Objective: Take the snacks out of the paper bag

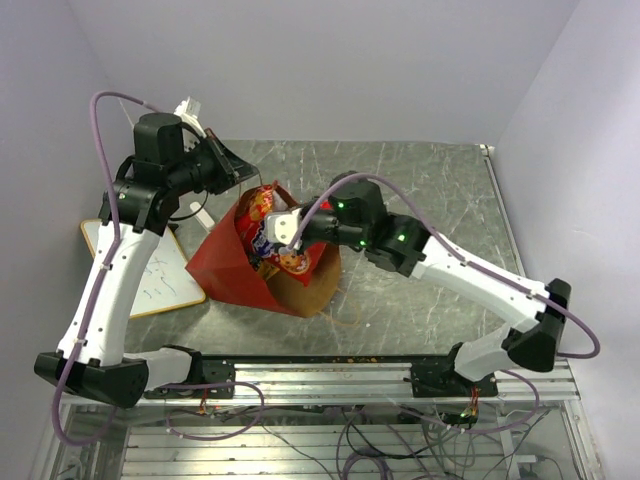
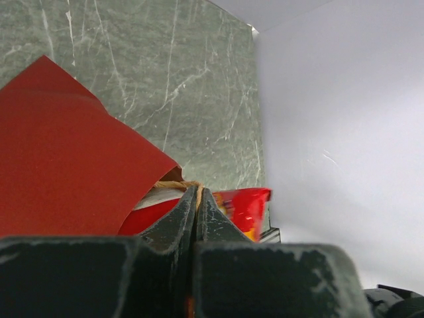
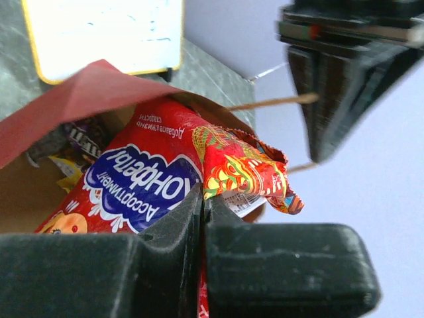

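Paper bag (image 1: 225,265) on the counter (image 1: 430,190) — we see our left hand (image 2: 199,192) pinched on its looped handle (image 2: 173,185) at 11 o'clock, our right hand (image 3: 202,192) clamping the red chip bag (image 3: 139,179) inside.

Robotics lab: left arm (image 1: 108,285), right arm (image 1: 480,280) bolted to aluminium rail (image 1: 320,373); loose cables (image 1: 300,440); plain white enclosure walls (image 1: 330,60); marbled desk (image 1: 430,190).

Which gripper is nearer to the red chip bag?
Right. The right gripper is shut on the red chip bag near its crumpled top, at the paper bag's mouth. The left gripper pinches a handle at the far rim, beside the chip bag.
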### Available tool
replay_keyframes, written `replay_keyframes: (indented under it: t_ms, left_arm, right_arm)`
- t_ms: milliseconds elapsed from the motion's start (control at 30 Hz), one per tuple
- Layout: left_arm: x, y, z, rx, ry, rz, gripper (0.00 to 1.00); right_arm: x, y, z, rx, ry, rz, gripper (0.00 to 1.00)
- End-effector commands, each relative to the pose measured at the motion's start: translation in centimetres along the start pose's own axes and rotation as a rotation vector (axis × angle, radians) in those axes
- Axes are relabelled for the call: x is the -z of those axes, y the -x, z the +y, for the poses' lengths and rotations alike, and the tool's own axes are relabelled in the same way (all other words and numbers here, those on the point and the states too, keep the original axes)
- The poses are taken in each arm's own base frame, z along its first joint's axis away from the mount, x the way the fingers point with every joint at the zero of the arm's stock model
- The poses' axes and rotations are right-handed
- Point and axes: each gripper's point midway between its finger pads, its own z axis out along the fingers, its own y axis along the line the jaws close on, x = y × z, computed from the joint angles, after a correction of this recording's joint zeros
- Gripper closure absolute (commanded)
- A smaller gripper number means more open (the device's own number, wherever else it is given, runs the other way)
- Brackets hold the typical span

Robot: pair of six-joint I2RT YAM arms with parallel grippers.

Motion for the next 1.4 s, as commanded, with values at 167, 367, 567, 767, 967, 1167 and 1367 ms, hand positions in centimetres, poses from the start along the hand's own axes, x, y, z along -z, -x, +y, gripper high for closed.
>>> replay_keyframes:
  t_ms: [167,367,567,767,967,1167,1367]
  left_arm:
    - [1.2,-0.4,-1.2,-0.094,-0.089,-0.004,0.93]
    - [1.2,-1.2,-1.2,-0.126,-0.123,0.023,0.93]
    - [1.8,-2.3,-1.0,-0.150,-0.141,0.047,0.93]
    - [2.4,-3.8,-0.7,-0.162,-0.168,0.089,0.93]
    - [2.8,-5.0,0.2,-0.183,-0.144,0.135,0.93]
    - [2.5,-6.3,0.8,-0.160,-0.156,0.177,0.93]
    - [2.9,-7.5,1.7,-0.207,-0.155,0.214,0.93]
  right_arm:
    - [11.2,4.9,-9.1,-0.051,-0.379,0.032,1.00]
    - [15.7,3.3,-10.0,-0.254,-0.503,0.165,1.00]
    - [18.4,-1.7,-11.5,-0.538,-0.787,0.380,1.00]
    - [20.7,-6.5,-14.7,-0.797,-0.970,0.350,1.00]
    - [21.9,-12.2,-16.4,-0.891,-1.053,0.357,1.00]
    - [19.9,-20.4,-15.7,-0.986,-1.062,0.371,1.00]
    - [16.8,-29.1,-14.4,-1.132,-1.051,0.413,1.00]
